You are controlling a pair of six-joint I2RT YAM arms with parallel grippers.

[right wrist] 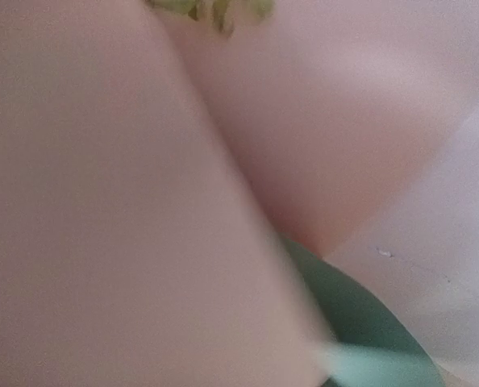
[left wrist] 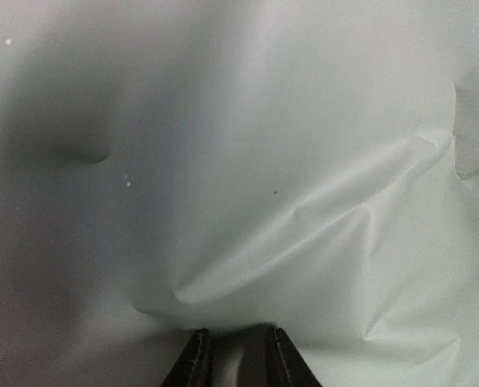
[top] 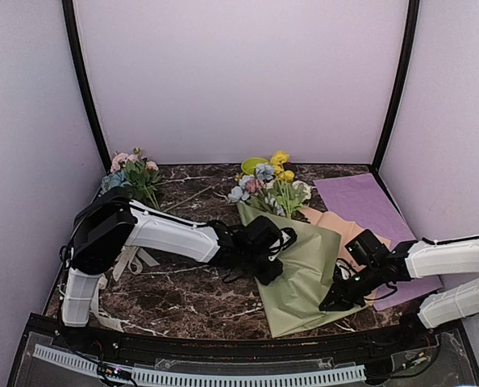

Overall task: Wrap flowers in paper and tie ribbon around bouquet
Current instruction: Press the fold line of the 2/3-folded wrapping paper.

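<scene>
Lab test booth: plain lilac walls point(top: 239, 72) enclosing a marble tabletop point(top: 183, 298)

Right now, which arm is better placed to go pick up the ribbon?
Left, probably. The ribbon lies by the left arm's base, far from the right gripper. But the left gripper is only now letting go of the paper.

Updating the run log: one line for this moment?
step: wrapping | left gripper: opening on green paper | right gripper: shut, at paper's right edge | flowers: heads out far end
</scene>
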